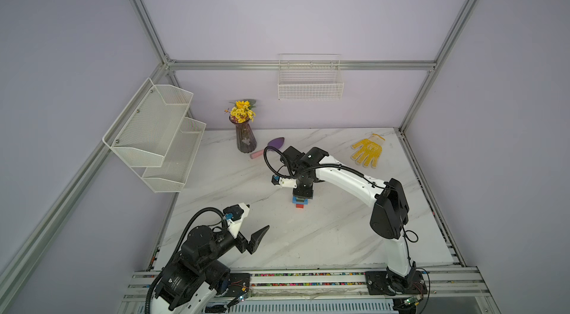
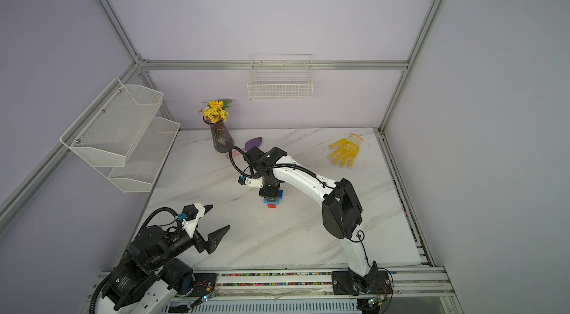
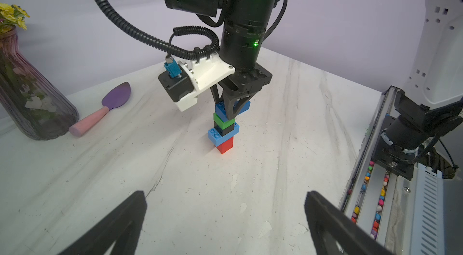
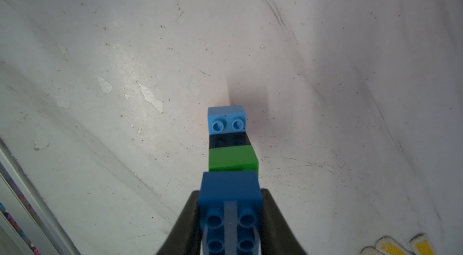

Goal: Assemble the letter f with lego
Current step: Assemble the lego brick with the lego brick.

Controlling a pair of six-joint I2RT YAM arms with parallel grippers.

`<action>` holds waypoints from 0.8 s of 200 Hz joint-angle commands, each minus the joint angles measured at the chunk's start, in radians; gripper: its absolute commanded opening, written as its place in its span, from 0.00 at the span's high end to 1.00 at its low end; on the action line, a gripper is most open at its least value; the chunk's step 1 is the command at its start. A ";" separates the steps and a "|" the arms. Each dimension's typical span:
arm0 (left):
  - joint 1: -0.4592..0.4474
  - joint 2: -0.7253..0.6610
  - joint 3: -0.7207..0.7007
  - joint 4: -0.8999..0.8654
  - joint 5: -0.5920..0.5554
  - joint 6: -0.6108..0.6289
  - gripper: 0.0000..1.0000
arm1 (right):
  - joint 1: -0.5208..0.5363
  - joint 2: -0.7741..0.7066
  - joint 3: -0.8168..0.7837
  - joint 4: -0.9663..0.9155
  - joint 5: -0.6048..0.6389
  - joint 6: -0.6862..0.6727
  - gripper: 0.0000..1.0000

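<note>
The lego stands as one upright stack [image 1: 299, 202] mid-table: red brick [image 3: 224, 145] on the table, then light blue [image 3: 220, 135], black [image 3: 225, 129], green [image 3: 221, 118] and dark blue [image 3: 220, 109] on top. The two blue bricks jut sideways, so the stack reads as the letter f. My right gripper [image 4: 230, 206] comes straight down from above and is shut on the dark blue brick [image 4: 230, 188]; its fingers [image 3: 231, 108] clamp that brick's sides. My left gripper [image 1: 257, 220] hovers open near the table's front left, apart from the stack, with nothing between its fingertips [image 3: 139, 201].
A vase of yellow flowers [image 1: 245, 139] and a purple-and-pink spatula [image 1: 271, 145] sit behind the stack. A yellow glove [image 1: 367, 150] lies at the back right. A mesh shelf [image 1: 154, 133] hangs on the left wall, a wire basket [image 1: 310, 87] on the back wall.
</note>
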 commanded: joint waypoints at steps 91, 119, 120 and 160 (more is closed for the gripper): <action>-0.004 0.011 -0.014 0.031 0.000 0.019 0.00 | 0.001 0.038 0.014 -0.053 0.015 -0.009 0.94; -0.004 0.011 -0.014 0.030 0.000 0.019 0.00 | 0.001 0.035 0.025 -0.058 0.019 -0.006 0.94; -0.004 0.011 -0.014 0.030 0.000 0.019 0.00 | 0.001 0.035 0.026 -0.058 0.018 -0.006 0.94; -0.004 0.011 -0.014 0.030 0.002 0.019 0.00 | 0.001 0.011 0.034 -0.059 0.014 -0.006 0.94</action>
